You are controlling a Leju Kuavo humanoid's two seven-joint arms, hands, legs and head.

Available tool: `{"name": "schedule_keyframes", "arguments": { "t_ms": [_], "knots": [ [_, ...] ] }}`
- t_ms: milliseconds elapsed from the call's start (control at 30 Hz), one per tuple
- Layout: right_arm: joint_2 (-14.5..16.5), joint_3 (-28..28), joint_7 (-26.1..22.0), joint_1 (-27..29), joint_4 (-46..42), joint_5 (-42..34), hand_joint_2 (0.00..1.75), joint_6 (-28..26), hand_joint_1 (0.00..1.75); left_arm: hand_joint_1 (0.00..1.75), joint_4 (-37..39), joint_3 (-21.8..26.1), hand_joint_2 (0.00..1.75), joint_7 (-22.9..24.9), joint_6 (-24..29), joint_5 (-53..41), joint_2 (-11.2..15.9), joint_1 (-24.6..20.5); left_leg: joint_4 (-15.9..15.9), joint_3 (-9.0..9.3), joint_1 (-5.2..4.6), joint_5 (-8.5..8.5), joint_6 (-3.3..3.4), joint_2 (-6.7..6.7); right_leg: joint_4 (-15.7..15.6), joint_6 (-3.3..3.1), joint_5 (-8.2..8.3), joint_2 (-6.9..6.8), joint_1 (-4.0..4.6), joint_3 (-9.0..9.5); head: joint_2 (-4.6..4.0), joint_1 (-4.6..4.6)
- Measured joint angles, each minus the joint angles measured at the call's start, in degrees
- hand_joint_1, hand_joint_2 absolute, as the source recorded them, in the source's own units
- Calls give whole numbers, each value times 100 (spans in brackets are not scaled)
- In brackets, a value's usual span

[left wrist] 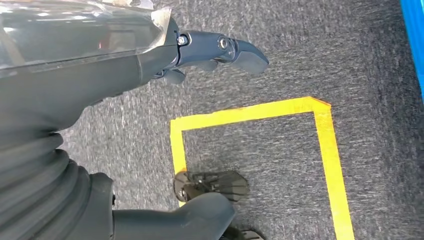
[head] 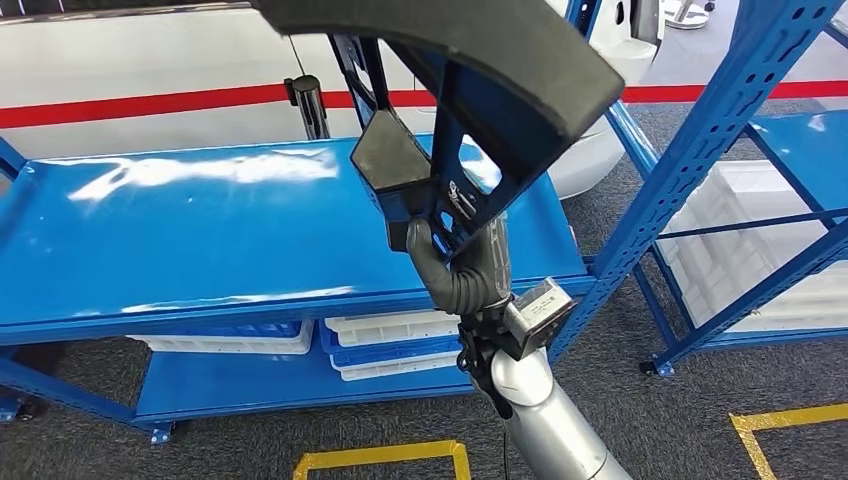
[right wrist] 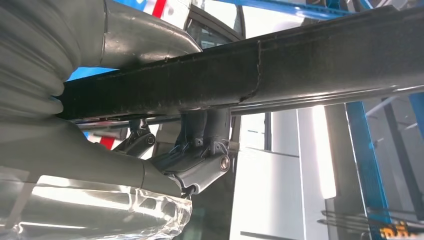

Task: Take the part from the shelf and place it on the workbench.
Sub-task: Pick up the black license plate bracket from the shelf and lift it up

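Head view first: the right robot hand [head: 465, 270] grips the part [head: 470, 90], a big black framed piece with a curved padded edge, by its lower bracket and holds it raised above the blue shelf [head: 200, 230], clear of the shelf's top surface. White bins [head: 390, 328] sit on the tier beneath that shelf, and a second blue rack [head: 720, 130] stands just beside it, on the robot's right.

Left wrist view: the left robot hand [left wrist: 215, 52] hangs over grey carpet with yellow floor tape [left wrist: 250, 116] below it; fingers loosely spread, nothing in them.

Right wrist view: dark fingers [right wrist: 205, 130] wrap the part's black bar [right wrist: 250, 75] from beneath, the thumb pressed on the other side. A firm grasp, by the look of it.

So the pick-up looks done and this is the carry. No table is in sight, so the next move likely calls for turning away from the shelf, keeping that long part clear of the rack's uprights.
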Motion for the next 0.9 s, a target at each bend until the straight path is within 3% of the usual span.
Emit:
{"name": "schedule_keyframes", "arguments": {
  "t_ms": [100, 167, 267, 300, 333, 367, 433, 500, 567, 633, 667, 733, 767, 800, 833, 900],
  "knots": [
    [15, -15, -26, -2, 0, 51, 175, -25, 171, 0, 0, 2, 175, 16, 22, -1, -5, -10, -48, -55, -28, 85, 130, 7, 19, 117, 27, 2, 12, -61, 0, 7],
    [16, -30, -29, -11, 1, 67, 175, -45, 171, 0, 0, 3, 175, 19, 32, 1, -14, -20, -91, -123, -25, 183, 247, 30, 354, 103, -224, 3, 16, -226, 0, 20],
    [14, -43, -30, -17, 12, 74, 175, -55, 171, 0, 0, 6, 175, 19, 39, 6, -17, -23, -88, -286, -60, 303, 317, 47, 1475, 44, -805, 3, 8, -632, 0, 31],
    [14, -47, -30, -16, 18, 75, 175, -56, 171, 0, 0, 6, 175, 19, 39, 6, -19, -22, -85, -339, -71, 342, 320, 49, 1666, 65, -871, 3, 9, -658, 0, 32],
    [13, -50, -30, -17, 24, 77, 175, -56, 171, 0, 0, 6, 175, 19, 39, 6, -21, -22, -83, -387, -80, 379, 317, 49, 1622, 100, -847, 3, 11, -562, 0, 34],
    [14, -54, -30, -19, 28, 79, 175, -56, 171, 0, 0, 6, 175, 19, 39, 6, -24, -22, -82, -426, -89, 413, 310, 46, 1335, 135, -753, 3, 14, -340, 0, 34],
    [20, -58, -30, -36, 31, 84, 175, -56, 171, 0, 0, 6, 175, 18, 39, 5, -30, -22, -78, -477, -109, 471, 278, 39, 432, 145, -556, 2, 41, 263, 0, 38],
    [33, -60, -30, -55, 31, 89, 175, -56, 171, 0, 0, 6, 175, 13, 39, 4, -35, -22, -76, -506, -126, 529, 222, 40, -86, 107, -466, 4, 83, 565, 0, 39],
    [46, -65, -30, -66, 31, 89, 175, -56, 171, 0, 0, 6, 175, 10, 38, 2, -38, -22, -85, -528, -127, 589, 148, 44, -147, 58, -418, 8, 91, 529, 0, 40],
    [66, -69, -29, -77, 32, 90, 175, -57, 171, 0, 0, 6, 175, 10, 37, -2, -37, -21, 11, -598, -103, 486, 87, 30, -195, -44, -340, -3, 22, 488, 0, 40],
    [83, -70, -28, -82, 33, 91, 175, -58, 171, 0, 0, 6, 175, 10, 37, -4, -36, -20, 206, -681, -89, 299, 58, 23, -217, -102, -288, -11, -16, 460, 0, 31],
    [110, -69, -27, -88, 41, 94, 175, -59, 171, 0, 0, 6, 175, 10, 37, -6, -38, -17, 893, -924, -48, -207, -11, 18, -222, -167, -199, -22, -30, 383, 0, 13],
    [117, -69, -27, -88, 51, 95, 175, -59, 171, 0, 0, 6, 175, 10, 37, -7, -39, -15, 1249, -1028, -26, -389, -52, 18, -216, -164, -164, -24, -26, 335, 0, 7],
    [118, -70, -26, -87, 63, 96, 175, -59, 171, 0, 0, 6, 175, 10, 37, -7, -39, -13, 1460, -1063, -3, -458, -88, 20, -205, -150, -136, -26, -25, 289, 0, 7],
    [118, -69, -26, -86, 74, 96, 175, -59, 171, 0, 0, 6, 175, 10, 37, -7, -39, -11, 1469, -996, 23, -420, -117, 22, -186, -133, -112, -27, -31, 245, 0, 6],
    [119, -69, -25, -86, 87, 96, 175, -60, 171, 0, 0, 6, 175, 10, 37, -7, -37, -14, 887, -559, 82, -153, -162, 29, -115, -98, -88, -27, -50, 162, 0, 6]
  ]
}}
